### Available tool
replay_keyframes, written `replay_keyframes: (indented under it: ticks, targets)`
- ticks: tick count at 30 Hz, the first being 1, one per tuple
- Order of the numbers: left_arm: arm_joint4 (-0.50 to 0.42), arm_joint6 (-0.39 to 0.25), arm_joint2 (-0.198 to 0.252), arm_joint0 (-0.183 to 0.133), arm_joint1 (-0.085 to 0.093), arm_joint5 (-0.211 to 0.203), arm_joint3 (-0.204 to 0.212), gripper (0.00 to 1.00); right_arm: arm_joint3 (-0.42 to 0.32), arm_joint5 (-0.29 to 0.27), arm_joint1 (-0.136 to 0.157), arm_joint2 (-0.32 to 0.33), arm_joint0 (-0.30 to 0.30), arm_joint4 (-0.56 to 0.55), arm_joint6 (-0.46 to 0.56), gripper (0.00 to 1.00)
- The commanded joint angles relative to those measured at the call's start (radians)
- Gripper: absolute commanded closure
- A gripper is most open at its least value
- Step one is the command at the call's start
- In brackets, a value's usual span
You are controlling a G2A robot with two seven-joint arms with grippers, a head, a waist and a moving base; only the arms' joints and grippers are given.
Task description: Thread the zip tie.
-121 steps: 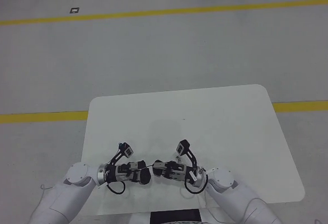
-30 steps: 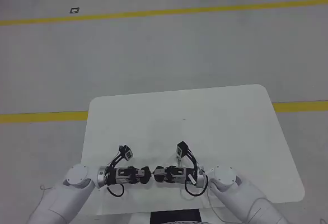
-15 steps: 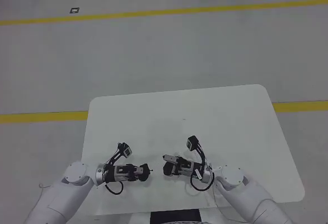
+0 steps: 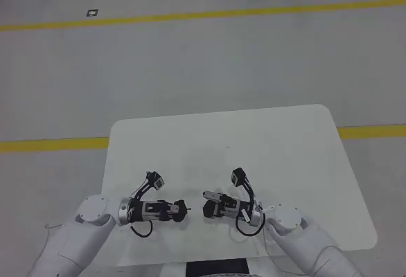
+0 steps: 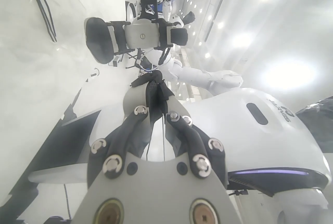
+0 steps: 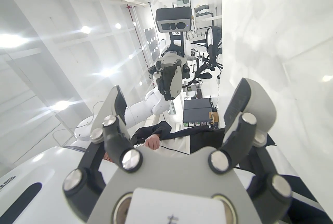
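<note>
White surface [image 4: 258,138] on a grey floor [image 4: 50,83] with yellow lines; both arms are low over its near edge, tips facing each other with a small gap between. Left end effector [image 5: 154,95]: fingers pressed together, pinching the black zip tie [image 5: 153,79], which bunches up just past the fingertips, above the surface. Right end effector [image 6: 180,95]: fingers spread, nothing between them, apart from the tie. Cannot tell whether the tail is through the head. Judgement: the step in hand is between grasps, with the tie carried by the left alone. The next move calls for the left to draw away to the left with the tie, while the right stays open about where it is.
</note>
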Motion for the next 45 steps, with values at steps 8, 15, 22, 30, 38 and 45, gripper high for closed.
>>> replay_keyframes:
  ticks: [8, 15, 22, 30, 38, 45]
  targets:
    - [0.142, -0.084, -0.082, 0.048, -0.026, 0.0, -0.074, 1.0, 0.0, 0.0, 0.0, 0.0, 0.0, 0.0, 0.0, 0.0]
    - [0.097, -0.084, -0.135, 0.069, -0.044, 0.0, -0.1, 1.0, 0.0, 0.0, 0.0, 0.0, 0.0, 0.0, 0.0, 0.0]
    - [0.077, -0.043, -0.132, 0.071, -0.046, 0.0, -0.1, 1.0, 0.0, 0.0, 0.0, 0.0, 0.0, 0.0, 0.0, 0.0]
    - [0.165, 0.052, -0.212, 0.073, -0.046, 0.0, -0.108, 1.0, 0.0, 0.0, 0.0, 0.0, 0.0, 0.0, 0.0, 0.0]
    - [0.176, 0.063, -0.291, 0.105, -0.054, 0.0, -0.109, 1.0, 0.0, 0.0, 0.0, 0.0, 0.0, 0.0, 0.0, 0.0]
    - [0.176, 0.063, -0.291, 0.105, -0.054, 0.0, -0.109, 1.0, -0.115, 0.134, 0.013, 0.011, 0.035, -0.191, -0.017, 0.0]
